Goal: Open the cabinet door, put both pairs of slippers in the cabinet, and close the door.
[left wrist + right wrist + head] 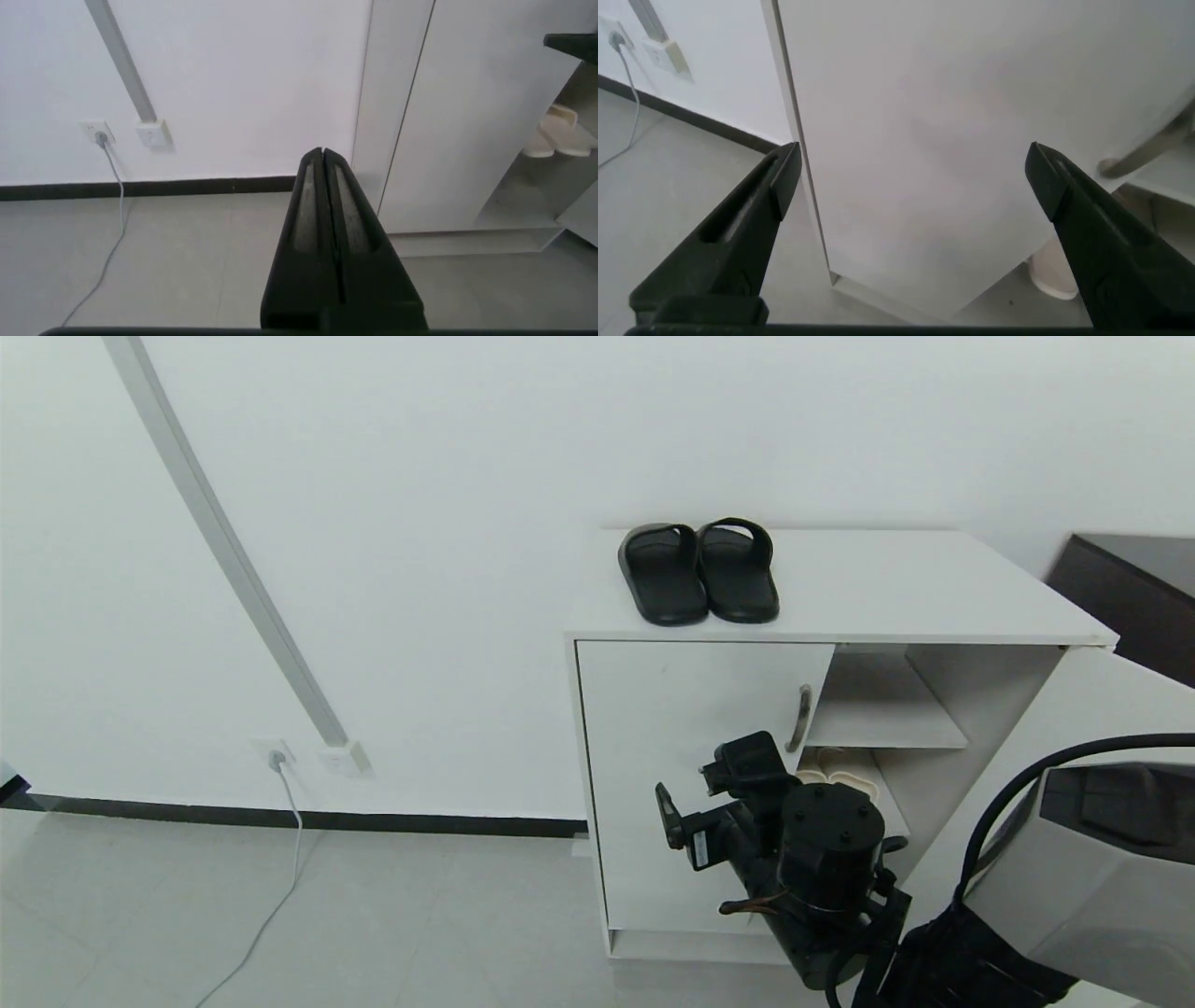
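Jaws wide apart & empty on right gripper (912, 159), facing shut cabinet door (915, 121); left gripper (322, 159) jaws pressed together, empty. Head view adds black slippers (698, 569) on cabinet top (887, 579). Pale slippers (837, 770) sit inside, other door (1074, 700) open. Grey floor (373, 915), wall socket (273, 753) w/ cable.

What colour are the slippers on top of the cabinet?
Black slippers, clearest in the head view.

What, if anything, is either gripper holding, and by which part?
Nothing is held. The left gripper is shut empty; the right gripper is open before the cabinet door.
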Available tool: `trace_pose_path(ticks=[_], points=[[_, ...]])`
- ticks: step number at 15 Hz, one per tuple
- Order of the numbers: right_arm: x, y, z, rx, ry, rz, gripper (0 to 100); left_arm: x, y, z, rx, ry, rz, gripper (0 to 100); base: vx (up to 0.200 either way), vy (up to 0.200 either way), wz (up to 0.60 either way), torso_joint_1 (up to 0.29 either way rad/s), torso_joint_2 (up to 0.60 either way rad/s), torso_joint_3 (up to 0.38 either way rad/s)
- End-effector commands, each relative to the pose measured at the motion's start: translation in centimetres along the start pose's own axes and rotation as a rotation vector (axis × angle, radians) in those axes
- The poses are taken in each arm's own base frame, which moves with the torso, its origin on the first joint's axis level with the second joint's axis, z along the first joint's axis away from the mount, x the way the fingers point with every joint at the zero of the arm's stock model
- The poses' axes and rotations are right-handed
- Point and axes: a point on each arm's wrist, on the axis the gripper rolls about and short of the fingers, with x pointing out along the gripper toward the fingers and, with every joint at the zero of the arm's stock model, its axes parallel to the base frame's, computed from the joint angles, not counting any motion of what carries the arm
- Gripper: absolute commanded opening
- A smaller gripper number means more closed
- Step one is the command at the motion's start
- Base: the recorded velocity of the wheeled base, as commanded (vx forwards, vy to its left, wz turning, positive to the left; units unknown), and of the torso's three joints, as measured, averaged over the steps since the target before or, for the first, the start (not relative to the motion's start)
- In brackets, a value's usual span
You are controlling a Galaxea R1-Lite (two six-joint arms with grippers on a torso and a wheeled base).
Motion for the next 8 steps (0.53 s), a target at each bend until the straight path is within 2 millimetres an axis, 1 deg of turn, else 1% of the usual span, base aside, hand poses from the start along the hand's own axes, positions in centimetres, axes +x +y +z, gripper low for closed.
trace_pose_path(ticks=[1,4,8], points=[[-0.02,-0.01,0.03,0.000,-0.001,0.000,100,0.00,0.00,-0.01,0.000,0.000,0.000,0,0.000,0.000,0.00,0.203,-0.52,-0.310],[0.00,0.00,-0.01,0.003,-0.001,0.000,100,0.00,0.00,-0.01,0.000,0.000,0.000,0,0.000,0.000,0.00,0.219,-0.54,-0.313],[-0.05,-0.02,-0.01,0.005,-0.003,0.000,100,0.00,0.00,-0.01,0.000,0.000,0.000,0,0.000,0.000,0.00,0.251,-0.56,-0.321]])
